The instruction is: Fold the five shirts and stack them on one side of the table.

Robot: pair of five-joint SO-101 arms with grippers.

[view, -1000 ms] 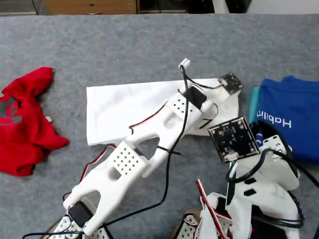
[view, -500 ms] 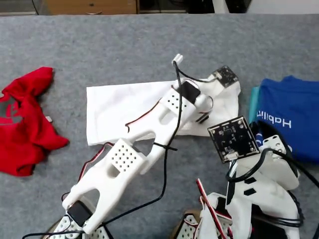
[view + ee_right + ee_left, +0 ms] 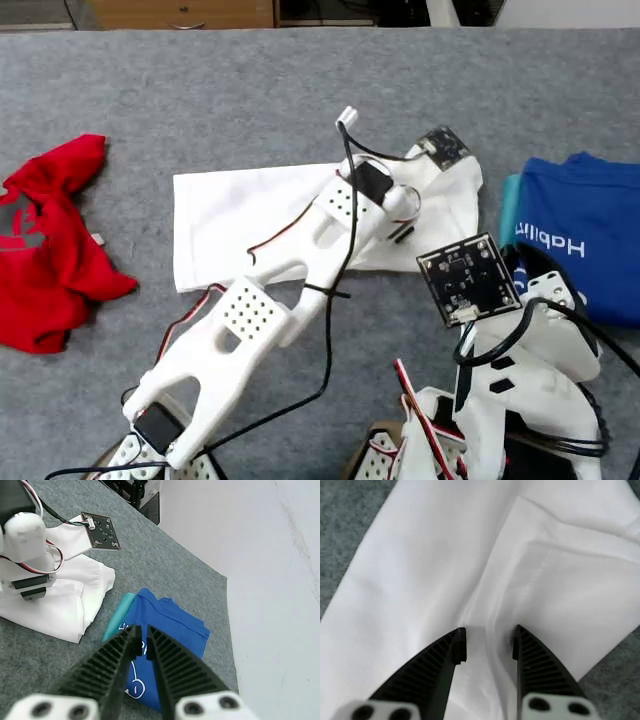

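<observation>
High view, four shirts counted: one red shirt (image 3: 50,240) crumpled at 9 o'clock, one white shirt (image 3: 240,215) flat near centre, one blue shirt (image 3: 580,240) atop one teal shirt (image 3: 510,205) at 3 o'clock. Left wrist view: left gripper (image 3: 489,642) partly spread, tips on the white shirt (image 3: 435,555), raised crease between the fingers (image 3: 445,655), nothing pinched. Right wrist view: right gripper (image 3: 142,632) almost closed, empty, blue shirt (image 3: 172,625) just beyond its tips.

Open table (image 3: 250,90) beyond white shirt (image 3: 230,215) (arm (image 3: 260,310) crosses it).
</observation>
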